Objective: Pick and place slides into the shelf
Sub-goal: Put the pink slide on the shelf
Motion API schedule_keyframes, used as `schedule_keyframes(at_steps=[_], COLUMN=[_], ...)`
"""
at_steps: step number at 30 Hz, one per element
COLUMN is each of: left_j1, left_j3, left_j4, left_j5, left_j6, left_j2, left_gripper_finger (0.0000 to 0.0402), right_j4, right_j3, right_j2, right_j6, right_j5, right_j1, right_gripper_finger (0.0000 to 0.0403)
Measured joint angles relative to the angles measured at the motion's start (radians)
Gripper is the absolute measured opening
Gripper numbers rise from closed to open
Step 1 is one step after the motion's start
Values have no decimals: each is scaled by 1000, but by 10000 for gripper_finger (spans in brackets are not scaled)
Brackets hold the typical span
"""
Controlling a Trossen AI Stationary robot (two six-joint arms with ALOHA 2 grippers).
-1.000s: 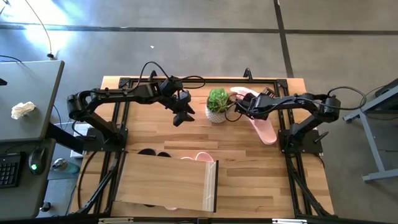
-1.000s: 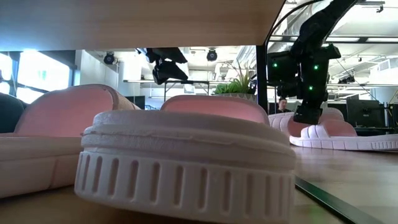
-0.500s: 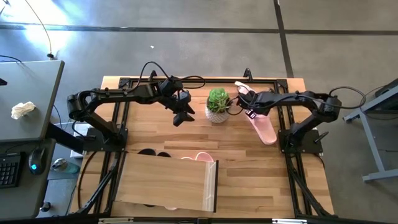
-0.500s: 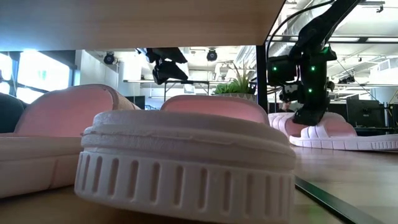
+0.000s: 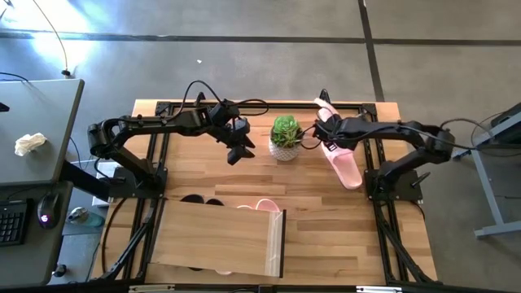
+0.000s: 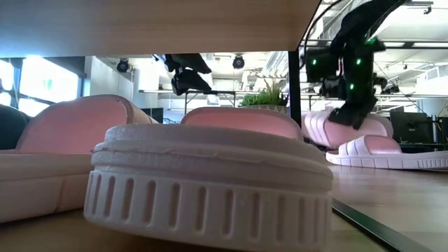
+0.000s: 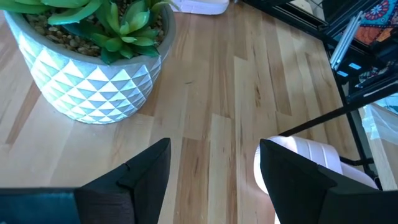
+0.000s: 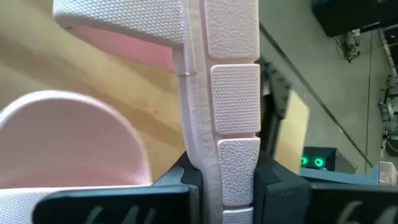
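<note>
R gripper (image 5: pixel 330 130) at far right of counter (image 5: pixel 326 207), just right of the plant (image 5: pixel 285 134). Fingers (image 8: pixel 186 180) pinched together on the side edge of a pink slide (image 5: pixel 326 118), sole wall squeezed between them (wrist view shows the ribbed rim running straight up out of the grip). That slide sits tilted, toe end raised off the counter; in low view it hangs clear above the second pink slide (image 6: pixel 381 150), which lies flat on the wood.

L gripper (image 5: pixel 237 152) hovers mid-counter, left of plant, fingers wide apart, nothing in them. Waiting.

Shelf (image 5: pixel 216 240) at near edge of counter. Black slide (image 5: pixel 199 199) and a pink slide (image 5: pixel 260 204) poke out from under its far edge; low view shows pink ones already under the top panel. Can't count exactly how many are in.

Handling, my read: slide looks like moulded foam, so light, a bit squashy, textured so not slippery. Not fragile. Edge grip is thin, and the weight hangs off to one side, so it'll likely swing or twist in the gripper if moved fast. Strap arch or mid-sole edge near the strap seems the better hold (more balanced). Will need to go in low and flat under the panel, clearance looks tight.

Est. progress: late; two pinks left outside.
</note>
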Motion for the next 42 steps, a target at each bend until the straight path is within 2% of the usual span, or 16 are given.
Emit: schedule_keyframes(at_steps=[10, 17, 21, 25, 28, 33, 38, 42], left_j1=[0, 0, 0, 12, 26, 69, 135, 186], left_j3=[0, 0, 0, 26, 90, 247, 409, 479], left_j4=[0, 3, 33, 80, 80, 38, -9, -35], left_j5=[-4, 0, 12, 91, 129, 134, 132, 142], left_j6=[0, -2, -21, -58, -85, -108, -107, -108], left_j2=[0, 0, 0, 1, 1, 1, 0, 0], left_gripper_finger=[230, 230, 230, 230, 230, 230, 230, 230], right_j4=[-189, -178, -121, -64, -45, -39, -21, 55], right_j3=[78, 214, 311, 400, 450, 482, 473, 473], right_j2=[-263, -447, -525, -574, -590, -587, -571, -514], right_j6=[156, 124, 32, -48, -53, -43, -49, -59], right_j5=[30, -96, -213, -360, -505, -735, -862, -960], right_j1=[1, 1, 1, 1, 1, 1, 4, 48], right_gripper_finger=[36, 36, 35, 35, 35, 35, 35, 35])
